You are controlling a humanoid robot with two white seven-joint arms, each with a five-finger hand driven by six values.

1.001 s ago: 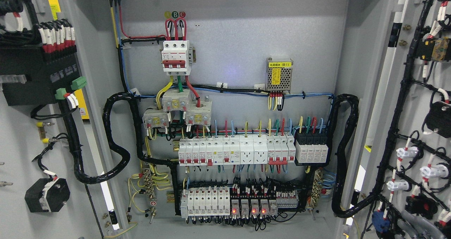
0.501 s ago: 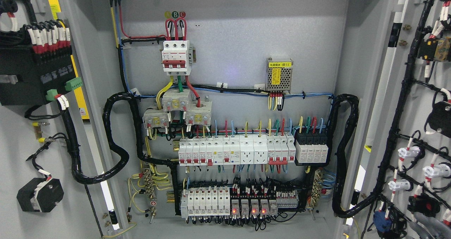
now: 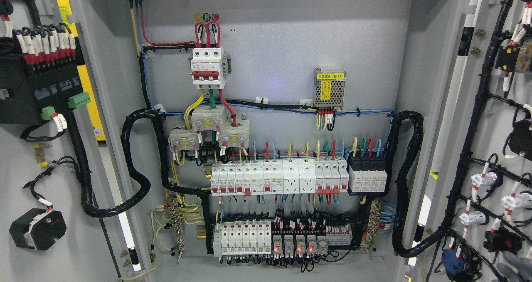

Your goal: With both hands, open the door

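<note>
The cabinet stands open. Its left door is swung out at the picture's left, its inner face carrying a black terminal block and a black round part. The right door is swung out at the right, with black cable looms and white and black switch backs. A grey rounded shape shows at the bottom right corner against the right door; it may be part of my right hand, but too little shows to tell. My left hand is out of view.
Inside, the back panel holds a red and white main breaker, a small power supply, rows of white breakers and relays with red lights. Thick black cable loops hang at both hinges.
Both doors have swung further outward: the left door's parts slid left and down, the right door's parts slid right. The grey shape at the bottom right moved right with the door.
</note>
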